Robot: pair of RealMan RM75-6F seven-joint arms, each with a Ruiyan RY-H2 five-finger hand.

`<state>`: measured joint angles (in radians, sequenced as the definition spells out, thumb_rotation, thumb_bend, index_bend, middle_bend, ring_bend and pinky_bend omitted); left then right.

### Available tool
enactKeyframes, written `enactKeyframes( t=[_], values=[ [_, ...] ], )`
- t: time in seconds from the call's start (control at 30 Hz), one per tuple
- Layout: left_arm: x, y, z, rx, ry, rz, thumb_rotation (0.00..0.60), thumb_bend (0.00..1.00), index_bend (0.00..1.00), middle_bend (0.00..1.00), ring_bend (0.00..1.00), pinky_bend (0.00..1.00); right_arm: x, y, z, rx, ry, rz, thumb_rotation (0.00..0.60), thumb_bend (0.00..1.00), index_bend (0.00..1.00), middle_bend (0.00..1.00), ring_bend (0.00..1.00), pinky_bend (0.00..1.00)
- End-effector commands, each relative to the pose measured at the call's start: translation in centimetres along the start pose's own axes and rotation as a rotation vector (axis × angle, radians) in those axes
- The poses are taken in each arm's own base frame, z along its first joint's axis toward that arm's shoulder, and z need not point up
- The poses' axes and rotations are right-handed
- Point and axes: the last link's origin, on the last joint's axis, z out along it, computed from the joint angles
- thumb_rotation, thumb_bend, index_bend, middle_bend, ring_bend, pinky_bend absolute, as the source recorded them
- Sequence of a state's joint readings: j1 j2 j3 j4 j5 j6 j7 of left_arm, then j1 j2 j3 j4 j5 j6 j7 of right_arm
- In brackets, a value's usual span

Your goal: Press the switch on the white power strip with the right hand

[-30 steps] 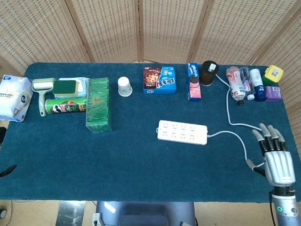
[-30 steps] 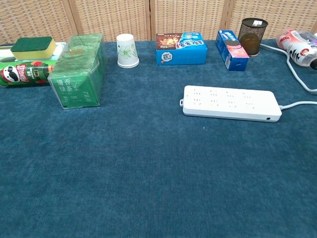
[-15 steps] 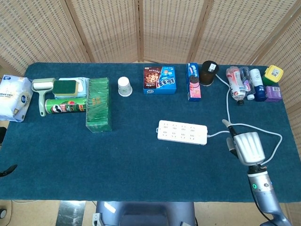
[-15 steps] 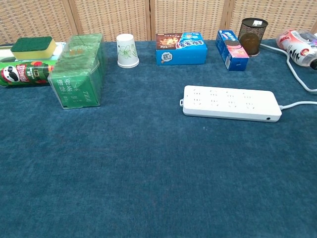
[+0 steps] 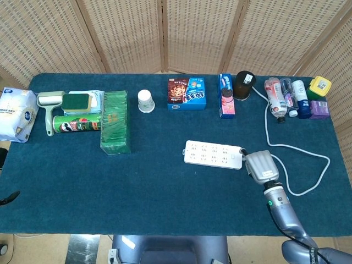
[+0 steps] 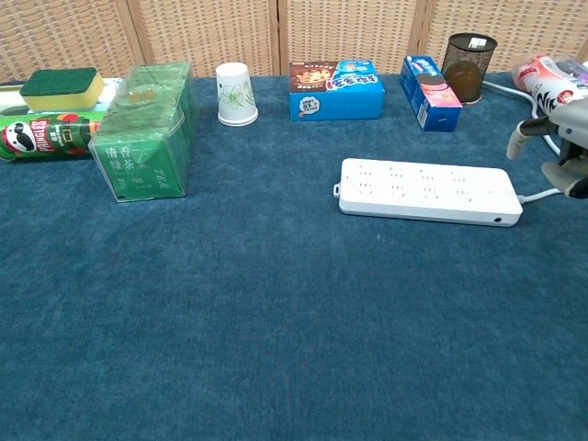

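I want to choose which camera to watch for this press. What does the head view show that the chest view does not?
Only the head view shows the right arm behind the right hand, the looping grey cable and the white tissue pack. Only the chest view shows the small dark spot on the front edge of the white power strip. Both show the strip, the hand at its cable end, and the white paper cup.

I see the white power strip [image 5: 213,154] lying flat on the blue worktop [image 5: 165,187], long side running left to right, its socket face up with two rows of outlets. Its white cable [image 5: 308,170] leaves the right end and loops across the cloth. In the chest view a small dark dot sits on the strip's near edge by the cable end.
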<state>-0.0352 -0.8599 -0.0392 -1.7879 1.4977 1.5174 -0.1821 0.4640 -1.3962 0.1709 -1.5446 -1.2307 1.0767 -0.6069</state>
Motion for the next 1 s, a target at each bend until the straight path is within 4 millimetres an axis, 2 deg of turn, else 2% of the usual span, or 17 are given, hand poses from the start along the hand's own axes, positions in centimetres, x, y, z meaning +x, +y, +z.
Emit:
enactKeyframes(
  t=[0.03, 0.4, 1.0],
  values=[
    [0.0, 0.0, 0.1, 0.001, -0.002, 0.000, 0.600, 0.11, 0.00, 0.00, 0.00, 0.00, 0.0, -0.8, 0.3, 0.013, -0.007, -0.004, 0.600, 0.68, 0.29, 0.96, 1.00, 1.00],
    [0.0, 0.0, 0.0, -0.001, -0.002, 0.000, 0.600, 0.11, 0.00, 0.00, 0.00, 0.00, -0.4, -2.5, 1.0, 0.037, -0.036, -0.026, 0.600, 0.68, 0.30, 0.96, 1.00, 1.00],
    [0.1, -0.1, -0.1, -0.001, -0.002, -0.002, 0.600, 0.11, 0.00, 0.00, 0.00, 0.00, -1.4, -2.5, 1.6, 0.018, -0.068, -0.060, 0.600, 0.68, 0.32, 0.96, 1.00, 1.00]
  ],
)
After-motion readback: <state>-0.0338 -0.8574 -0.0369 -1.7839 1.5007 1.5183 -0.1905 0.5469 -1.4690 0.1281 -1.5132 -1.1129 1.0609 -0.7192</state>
